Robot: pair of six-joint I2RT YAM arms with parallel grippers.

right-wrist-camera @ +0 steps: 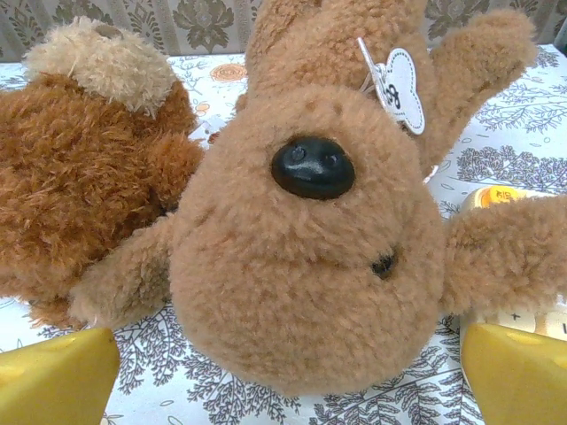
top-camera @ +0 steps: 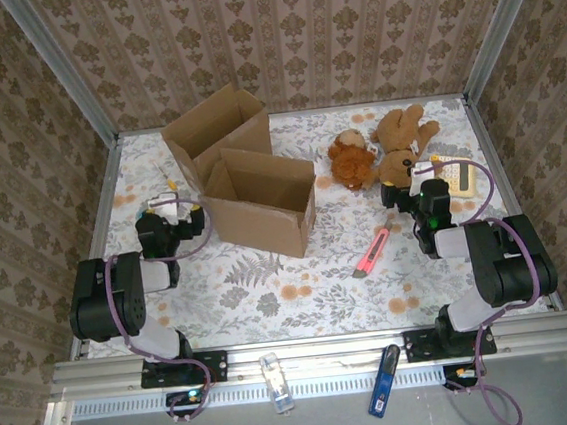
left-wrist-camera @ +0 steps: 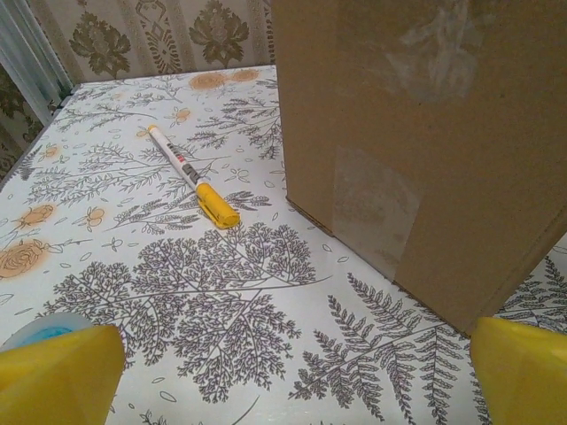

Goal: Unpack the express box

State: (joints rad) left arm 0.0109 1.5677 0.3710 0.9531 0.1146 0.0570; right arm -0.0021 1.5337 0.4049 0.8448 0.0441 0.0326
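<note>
Express box point(top-camera: 260, 223) stands open on the table point(top-camera: 271, 296), left of frame centre. Left jaws open, empty, beside it. Right jaws open, empty, facing the tan plush toy point(right-wrist-camera: 301, 239).

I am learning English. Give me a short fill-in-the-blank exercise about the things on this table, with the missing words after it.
1. The marker lying beside the box has a ____ cap.
2. The top of the box is ____.
3. The light toy has a ____ nose.

Missing words: yellow; open; black.
</note>
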